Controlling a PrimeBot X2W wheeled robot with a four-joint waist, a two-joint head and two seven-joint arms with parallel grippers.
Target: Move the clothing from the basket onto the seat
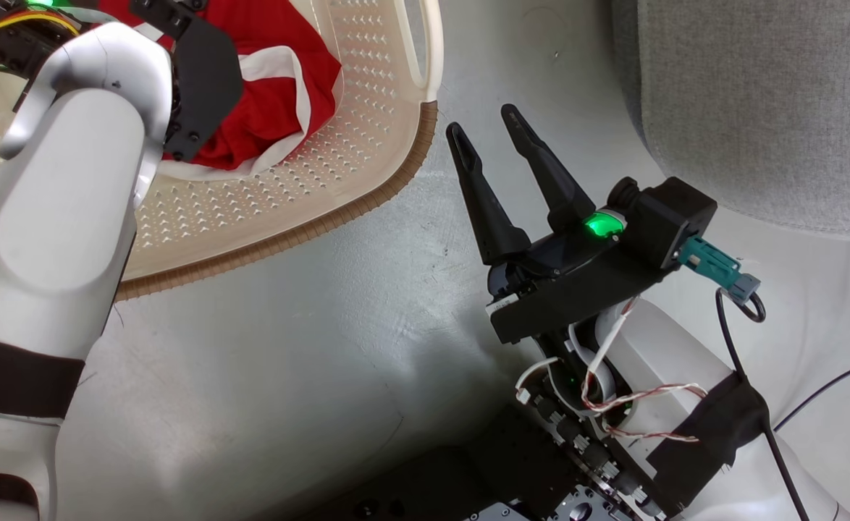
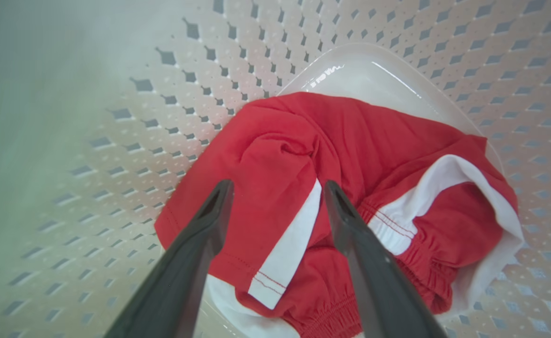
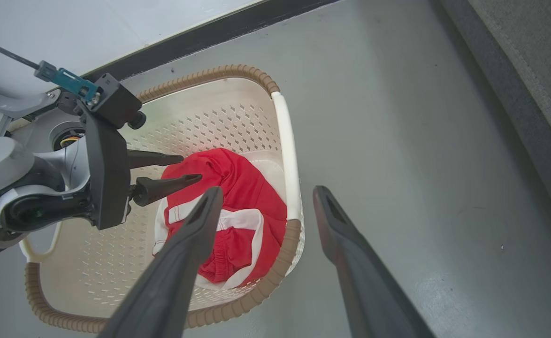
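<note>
clothing [image 3: 240, 195] lies bunched in the basket [image 3: 228, 122], heaped on its bottom.

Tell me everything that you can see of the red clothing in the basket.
The clothing is bright red soft fabric with white stripes and white trim, and gathered elastic hems. It lies crumpled in a heap on the bottom of the basket, partly against its perforated wall. The open left gripper points at it, fingers either side of a white stripe; whether it touches is unclear.
</note>
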